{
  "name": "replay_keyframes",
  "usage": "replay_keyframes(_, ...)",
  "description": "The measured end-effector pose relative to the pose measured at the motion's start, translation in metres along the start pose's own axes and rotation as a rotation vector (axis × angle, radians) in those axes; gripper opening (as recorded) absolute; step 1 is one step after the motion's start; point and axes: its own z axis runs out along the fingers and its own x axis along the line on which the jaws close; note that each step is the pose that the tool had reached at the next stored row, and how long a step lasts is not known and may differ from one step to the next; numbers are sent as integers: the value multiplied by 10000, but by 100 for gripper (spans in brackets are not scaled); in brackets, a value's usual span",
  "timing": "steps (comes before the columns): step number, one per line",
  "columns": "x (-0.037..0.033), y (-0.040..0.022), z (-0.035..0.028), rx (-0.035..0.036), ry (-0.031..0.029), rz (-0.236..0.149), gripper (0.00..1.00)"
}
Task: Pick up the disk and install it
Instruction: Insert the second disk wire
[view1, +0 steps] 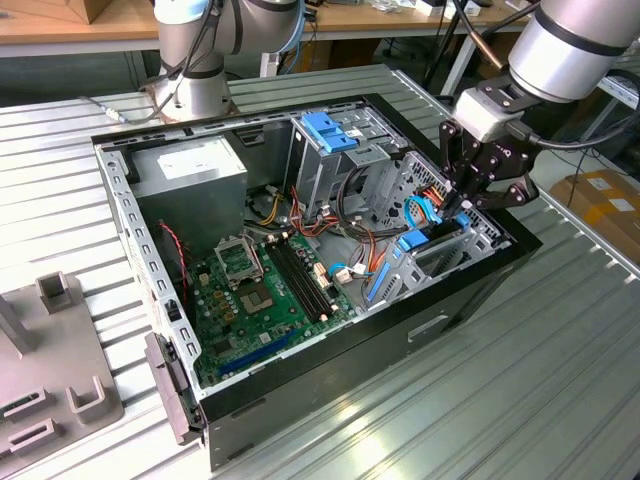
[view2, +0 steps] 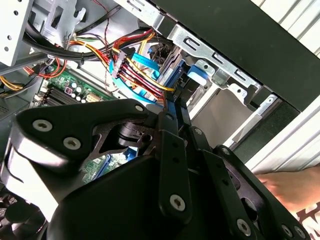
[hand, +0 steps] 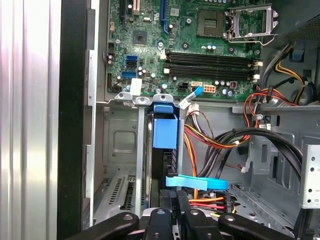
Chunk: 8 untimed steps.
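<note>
The end effector (view1: 462, 203) is down inside the computer case (view1: 470, 290), fingers pressed together on the disk (hand: 165, 132), which stands edgewise in the drive bay at the case's 3 o'clock side. It looks rigid, dense, shock-sensitive; its blue rails seem the safest hold.

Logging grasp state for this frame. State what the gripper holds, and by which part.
It cannot be told. The gripper is right at the disk, which stands on edge in the drive cage, but the contact itself is hidden.

Green motherboard (view1: 262, 290), light-blue disk rails (hand: 165, 131), black case (view1: 400, 350)
</note>
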Motion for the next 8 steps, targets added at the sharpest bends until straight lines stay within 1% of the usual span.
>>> replay_keyframes(4, 0, 0, -1, 4, 4, 0, 16)
replay_keyframes(6, 0, 0, 6, 56, 6, -4, 16)
replay_keyframes(8, 0, 1, 7, 71, 5, -5, 16)
